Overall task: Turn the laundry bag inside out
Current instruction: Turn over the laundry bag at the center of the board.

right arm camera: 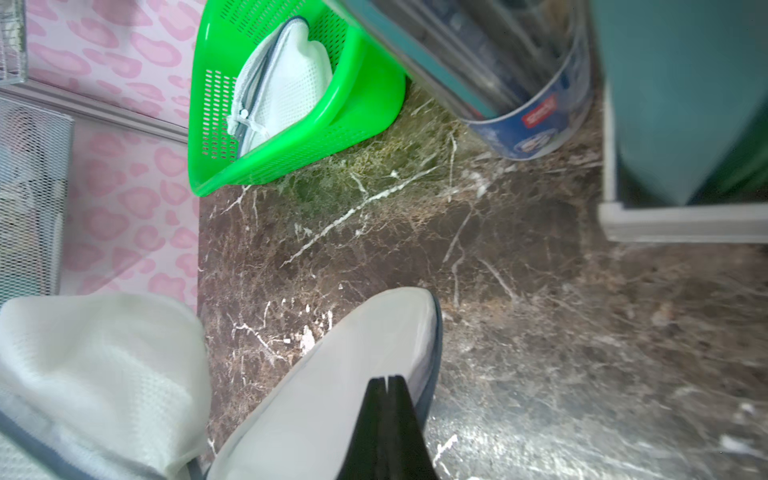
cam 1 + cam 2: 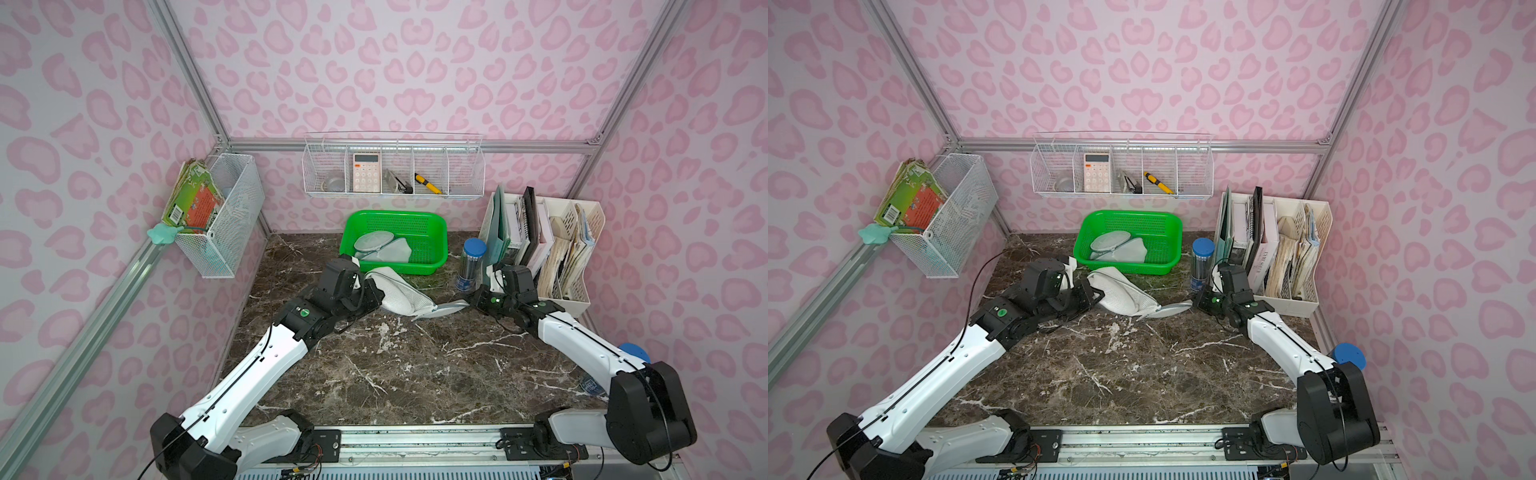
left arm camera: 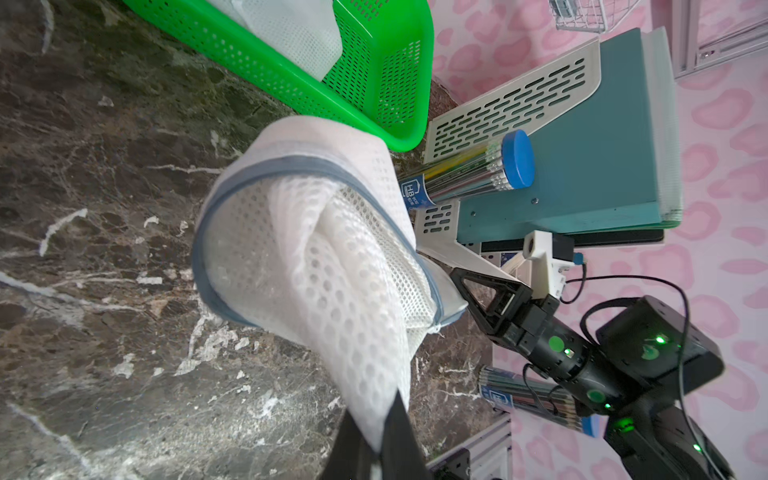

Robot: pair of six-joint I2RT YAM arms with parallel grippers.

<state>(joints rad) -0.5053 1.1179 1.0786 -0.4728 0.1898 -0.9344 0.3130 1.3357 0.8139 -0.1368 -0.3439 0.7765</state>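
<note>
The laundry bag (image 2: 401, 295) (image 2: 1125, 293) is white mesh with grey-blue trim and is held up over the marble table between my two arms. My left gripper (image 2: 372, 291) (image 2: 1096, 293) is shut on its white mesh end; in the left wrist view the mesh (image 3: 307, 249) runs down into the closed jaws of the left gripper (image 3: 380, 449). A smooth grey flap (image 2: 444, 309) (image 1: 332, 395) stretches from the bag toward my right gripper (image 2: 471, 302) (image 2: 1196, 302) (image 1: 388, 380). That gripper is shut at the flap's edge, fingers pressed together.
A green basket (image 2: 436, 249) just behind holds another mesh bag (image 2: 380, 247). A blue-lidded pencil tube (image 2: 471, 262) and a white file organiser (image 2: 569, 257) stand close to my right gripper. Wire baskets (image 2: 395, 170) (image 2: 224, 216) hang on the walls. Another blue lid (image 2: 633, 353) shows beside my right arm.
</note>
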